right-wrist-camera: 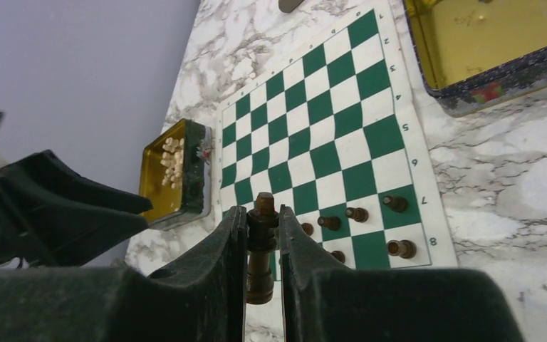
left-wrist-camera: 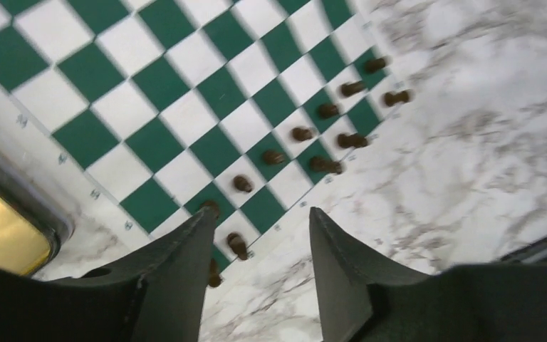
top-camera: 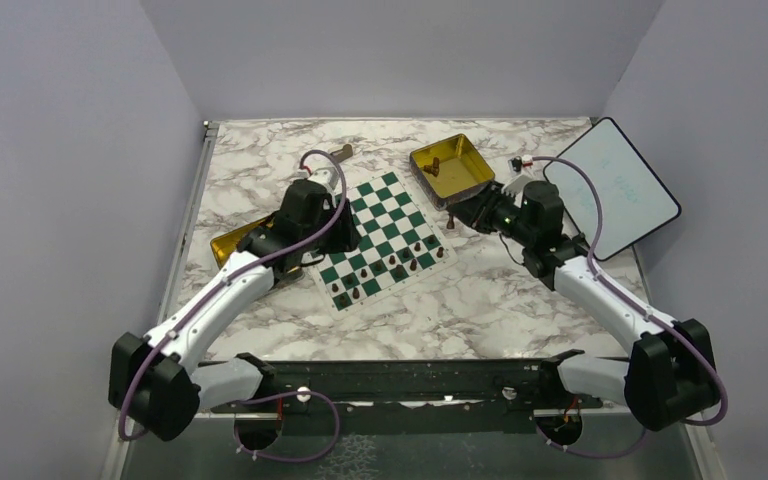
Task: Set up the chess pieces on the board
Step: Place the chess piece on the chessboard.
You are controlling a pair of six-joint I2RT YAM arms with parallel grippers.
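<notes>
The green and white board point(top-camera: 385, 205) lies mid-table, turned at an angle. Several dark brown chess pieces point(top-camera: 400, 262) stand along its near edge rows; they also show in the left wrist view point(left-wrist-camera: 301, 133) and the right wrist view point(right-wrist-camera: 357, 213). My left gripper point(top-camera: 345, 233) hovers over the board's left side, open and empty point(left-wrist-camera: 262, 211). My right gripper point(top-camera: 460, 214) is off the board's right corner, shut point(right-wrist-camera: 262, 210) on a tall dark brown piece point(right-wrist-camera: 259, 267), held above the table.
A gold tin point(top-camera: 452, 165) at the back right holds a few dark pieces. Another gold tin point(top-camera: 232, 243) left of the board holds pale pieces point(right-wrist-camera: 173, 160). A white panel point(top-camera: 610, 185) lies at the right. A grey-tan block point(top-camera: 341, 152) lies behind the board.
</notes>
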